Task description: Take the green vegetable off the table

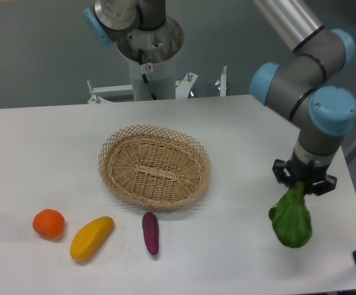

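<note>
The green vegetable point(291, 222) is a dark green leafy toy at the right side of the white table point(43, 160). Its narrow stem end points up into my gripper point(303, 184), which is shut on that end. The leafy body hangs below the fingers, tilted slightly left. I cannot tell whether its lower end touches the tabletop or hangs just above it. The fingertips themselves are mostly hidden by the gripper body and the vegetable.
An oval wicker basket point(154, 166) sits mid-table. A purple eggplant piece point(150, 233), a yellow mango piece point(91, 238) and an orange fruit point(48, 223) lie along the front left. The table's right edge is close to the gripper.
</note>
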Action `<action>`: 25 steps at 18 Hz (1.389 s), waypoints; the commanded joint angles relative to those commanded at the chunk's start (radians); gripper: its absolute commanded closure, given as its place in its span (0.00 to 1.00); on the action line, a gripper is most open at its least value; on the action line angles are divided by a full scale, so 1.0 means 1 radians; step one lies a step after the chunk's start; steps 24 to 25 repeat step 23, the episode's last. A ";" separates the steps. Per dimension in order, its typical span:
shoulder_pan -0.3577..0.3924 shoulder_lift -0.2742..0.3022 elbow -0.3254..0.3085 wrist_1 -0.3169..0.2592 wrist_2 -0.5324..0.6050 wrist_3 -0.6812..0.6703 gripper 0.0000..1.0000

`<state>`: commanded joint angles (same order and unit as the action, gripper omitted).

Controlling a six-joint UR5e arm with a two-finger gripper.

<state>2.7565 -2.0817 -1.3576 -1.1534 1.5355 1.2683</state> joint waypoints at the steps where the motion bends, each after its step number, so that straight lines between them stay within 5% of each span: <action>1: 0.009 0.002 0.002 -0.018 0.003 0.029 0.86; 25: 0.035 -0.014 0.032 -0.052 0.009 0.128 0.81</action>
